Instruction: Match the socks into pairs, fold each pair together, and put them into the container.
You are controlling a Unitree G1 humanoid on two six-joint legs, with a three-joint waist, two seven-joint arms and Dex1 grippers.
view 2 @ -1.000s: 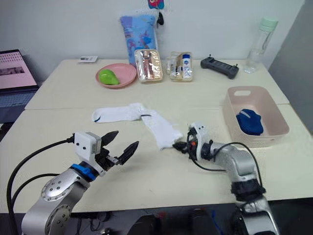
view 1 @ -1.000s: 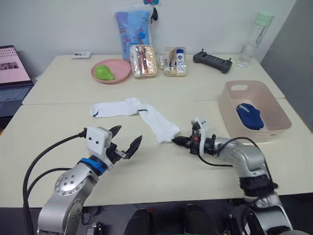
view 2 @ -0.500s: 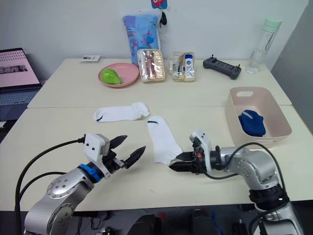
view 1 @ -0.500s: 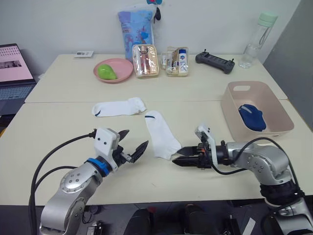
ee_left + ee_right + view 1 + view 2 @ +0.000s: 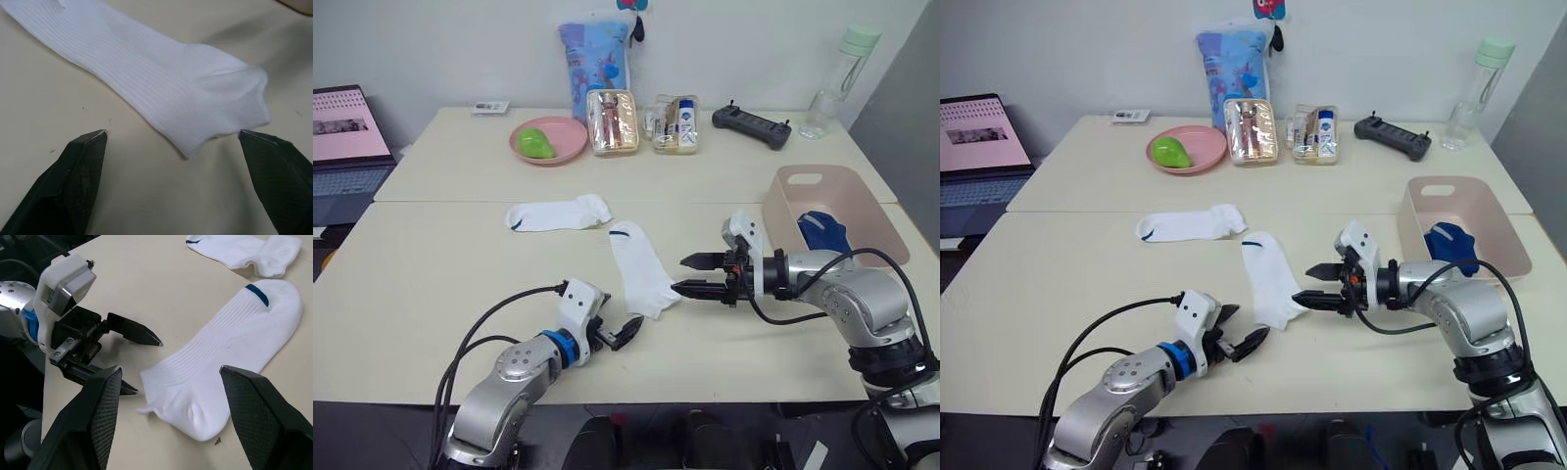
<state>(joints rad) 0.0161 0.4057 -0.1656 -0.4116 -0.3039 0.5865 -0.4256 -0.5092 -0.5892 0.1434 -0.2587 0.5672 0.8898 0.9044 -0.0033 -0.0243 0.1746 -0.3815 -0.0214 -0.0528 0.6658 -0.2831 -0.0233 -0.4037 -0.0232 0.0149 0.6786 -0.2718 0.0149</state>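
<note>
We see two white socks lying flat on the table point(image 5: 431, 255). The near sock point(image 5: 641, 266) stretches from its dark-marked toe at the middle of the table down toward the front edge. The far sock point(image 5: 558, 212) lies crosswise just behind it, apart from it, toe toward the left edge.

The left end effector point(image 5: 615, 333) sits low near the front edge, released, its fingers spread and pointing at the cuff of the near sock; in the left wrist view the cuff point(image 5: 215, 107) lies between and just beyond the two fingertips point(image 5: 90, 147), not touching them. The right end effector point(image 5: 693, 275) hovers on the other side of the same cuff, also released, its two fingers parted one above the other, with the lower tip just beside the sock's edge.

The container point(image 5: 876, 220) stands at the right edge of the table, holding a dark blue bundle of socks point(image 5: 822, 233).

Along the back edge we find a pink plate point(image 5: 548, 140) with a green fruit point(image 5: 537, 145), two clear pouches point(image 5: 613, 109), a black remote point(image 5: 751, 125) and a bottle point(image 5: 839, 69). A laptop point(image 5: 347, 147) sits off the left edge.
</note>
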